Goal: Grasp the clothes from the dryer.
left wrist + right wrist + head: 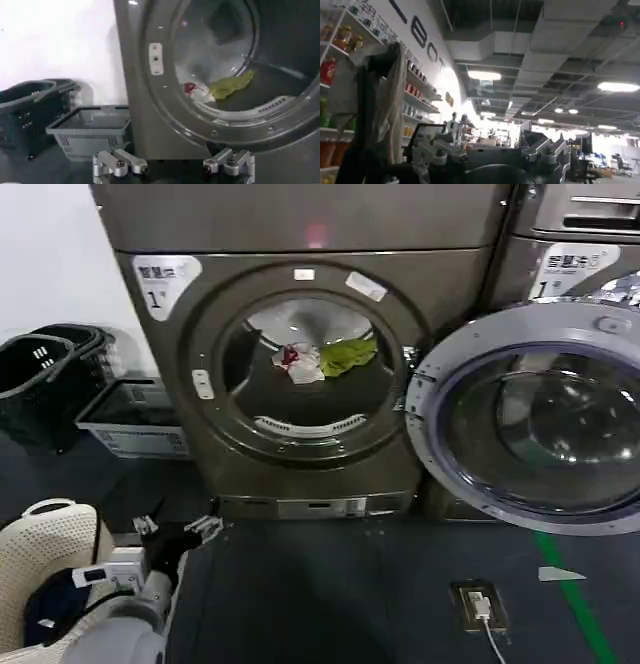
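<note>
Low by the floor, my left hand [178, 529] hung with fingers apart, well short of the dryer [300, 384]. Its door [530, 419] stood open; the clothes [322, 359] lay inside the drum. My right hand [490, 150] was spread too, elsewhere.

The left claw [172, 166] sat low before the large bronze-grey front-loading dryer [135, 100], its two silver fingers [117, 164] spread wide apart with nothing between them. Inside the round port, the clothes [220, 87] lay on the drum floor: a yellow-green fabric piece touching a white piece with red marks. A white latch plate [155, 58] was fixed to the port ring. Beside the dryer stood a grey perforated plastic crate [92, 131] and a dark basket [30, 107] against the white wall [55, 40].
</note>
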Controlling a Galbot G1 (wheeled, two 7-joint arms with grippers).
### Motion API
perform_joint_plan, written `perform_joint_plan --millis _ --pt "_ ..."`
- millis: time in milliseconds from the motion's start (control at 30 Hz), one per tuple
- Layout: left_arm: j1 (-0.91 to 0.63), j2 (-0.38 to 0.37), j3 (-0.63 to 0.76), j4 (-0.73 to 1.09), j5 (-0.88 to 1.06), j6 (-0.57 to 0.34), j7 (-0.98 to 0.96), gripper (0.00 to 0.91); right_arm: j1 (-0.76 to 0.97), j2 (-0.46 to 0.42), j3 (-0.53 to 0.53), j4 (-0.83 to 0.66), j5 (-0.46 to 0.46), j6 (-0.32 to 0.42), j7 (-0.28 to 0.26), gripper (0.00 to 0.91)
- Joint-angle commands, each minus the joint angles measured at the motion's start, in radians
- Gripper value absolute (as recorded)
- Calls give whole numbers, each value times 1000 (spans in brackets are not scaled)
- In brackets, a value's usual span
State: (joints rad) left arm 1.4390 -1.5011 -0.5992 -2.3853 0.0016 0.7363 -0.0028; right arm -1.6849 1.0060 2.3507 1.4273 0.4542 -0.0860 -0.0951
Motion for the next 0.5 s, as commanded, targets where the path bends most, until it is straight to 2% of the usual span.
perform_joint_plan --millis 33,500 --pt "2 -1 5 3 1 49 0 907 0 -1 2 -4 1 2 1 907" --pt "-2 2 7 7 -1 49 0 907 2 12 2 -1 1 2 3 907"
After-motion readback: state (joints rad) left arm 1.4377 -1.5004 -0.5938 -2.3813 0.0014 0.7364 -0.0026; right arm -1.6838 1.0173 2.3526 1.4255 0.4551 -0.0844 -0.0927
